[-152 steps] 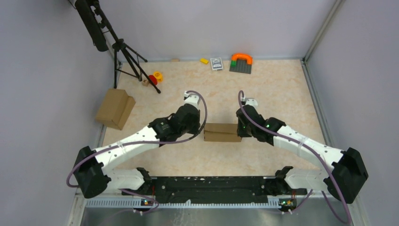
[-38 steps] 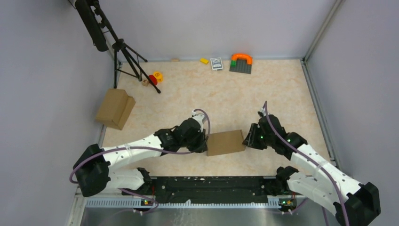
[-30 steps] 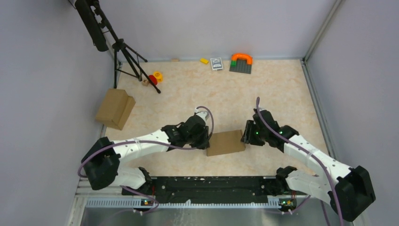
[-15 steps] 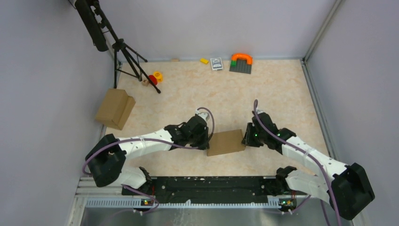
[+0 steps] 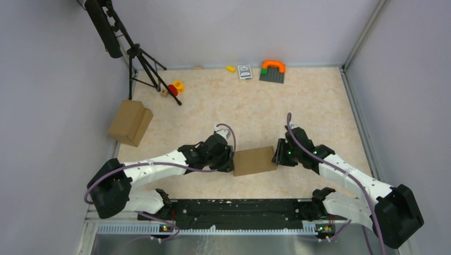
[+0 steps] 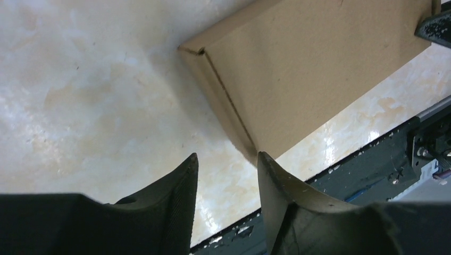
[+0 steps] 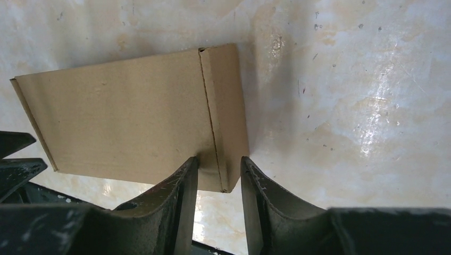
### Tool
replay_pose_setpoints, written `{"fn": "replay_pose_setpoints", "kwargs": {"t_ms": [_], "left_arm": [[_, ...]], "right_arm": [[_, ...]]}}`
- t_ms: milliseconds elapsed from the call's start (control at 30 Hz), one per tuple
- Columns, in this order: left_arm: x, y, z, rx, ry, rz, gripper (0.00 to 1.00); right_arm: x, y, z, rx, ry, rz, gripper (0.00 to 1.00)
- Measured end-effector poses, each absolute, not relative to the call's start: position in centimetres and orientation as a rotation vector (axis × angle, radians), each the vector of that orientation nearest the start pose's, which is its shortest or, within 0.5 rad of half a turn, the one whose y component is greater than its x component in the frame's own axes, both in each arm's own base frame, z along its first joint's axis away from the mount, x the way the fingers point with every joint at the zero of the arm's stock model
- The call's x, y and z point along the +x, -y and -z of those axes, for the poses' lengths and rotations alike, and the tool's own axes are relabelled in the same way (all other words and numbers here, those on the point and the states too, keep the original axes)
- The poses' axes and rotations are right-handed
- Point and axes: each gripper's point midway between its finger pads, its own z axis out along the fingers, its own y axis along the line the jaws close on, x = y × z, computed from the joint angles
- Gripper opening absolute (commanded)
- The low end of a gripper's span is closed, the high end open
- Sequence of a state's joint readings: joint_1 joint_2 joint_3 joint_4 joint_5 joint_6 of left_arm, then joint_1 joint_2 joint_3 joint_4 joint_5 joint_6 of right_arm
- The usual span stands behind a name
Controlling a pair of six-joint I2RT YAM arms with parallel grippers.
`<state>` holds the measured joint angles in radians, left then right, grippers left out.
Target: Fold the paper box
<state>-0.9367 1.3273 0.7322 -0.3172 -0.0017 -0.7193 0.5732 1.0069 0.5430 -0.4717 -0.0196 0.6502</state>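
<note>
The plain brown shallow cardboard paper box [image 5: 255,161] lies flat on the marbled beige table [image 5: 319,106], in the lower centre of the top view and just above the black base rail [image 5: 239,206]. It already looks closed into a carton, so the work seems to be at its last stage: squaring or pressing home the two short ends. The left gripper [image 5: 230,161] sits at the box's left end. Its fingers are apart with only bare table between them, and the box's near corner lies just beyond the tips. The right gripper [image 5: 276,155] straddles the lower corner of the right end panel, but I cannot tell whether it pinches the panel or merely brackets it. The next move probably calls for even pressure from both ends, so the light carton neither skids nor swings. Nothing stands in the way. The bulkier stepped brown carton [image 5: 129,122], black tripod [image 5: 141,61], red and yellow toys [image 5: 175,87] and orange arch on a grey plate [image 5: 272,70] are all well apart, toward the upper left and top.
</note>
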Motion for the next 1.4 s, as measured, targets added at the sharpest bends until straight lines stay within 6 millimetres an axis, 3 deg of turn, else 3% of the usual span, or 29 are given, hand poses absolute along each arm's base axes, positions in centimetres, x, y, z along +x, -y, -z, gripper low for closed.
{"fn": "replay_pose_setpoints", "kwargs": {"t_ms": [333, 533, 767, 833, 933, 1067, 1200, 1300, 1400], "left_arm": [[16.1, 24.3, -7.2, 0.145, -2.537, 0.727, 0.55], [16.3, 22.1, -7.3, 0.037, -2.495, 0.739, 0.60], [15.1, 22.6, -8.6, 0.087, -2.478, 0.849, 0.63], [14.8, 22.8, -8.6, 0.108, -2.490, 0.867, 0.65], [14.6, 23.0, -8.9, 0.127, -2.483, 0.889, 0.65], [14.6, 23.1, -9.7, 0.136, -2.450, 0.911, 0.65], [15.1, 22.5, -10.0, 0.120, -2.428, 0.877, 0.66], [15.9, 21.1, -10.1, 0.064, -2.419, 0.771, 0.69], [16.7, 19.7, -10.4, 0.016, -2.404, 0.682, 0.71]], "right_arm": [[19.6, -14.9, -6.3, 0.086, -2.569, -0.437, 0.42], [19.3, -15.4, -6.5, 0.080, -2.587, -0.471, 0.63], [18.5, -15.3, -8.1, 0.145, -2.555, -0.536, 0.72], [18.0, -15.7, -8.7, 0.211, -2.538, -0.604, 0.79], [16.9, -16.7, -8.5, 0.292, -2.517, -0.743, 0.80], [14.5, -18.4, -6.0, 0.345, -2.601, -0.860, 0.79], [12.6, -21.4, -4.3, 0.283, -2.715, -0.908, 0.71], [12.7, -23.5, -3.4, 0.271, -2.744, -0.948, 0.59], [15.2, -25.8, -3.4, 0.292, -2.738, -0.949, 0.55]]}}
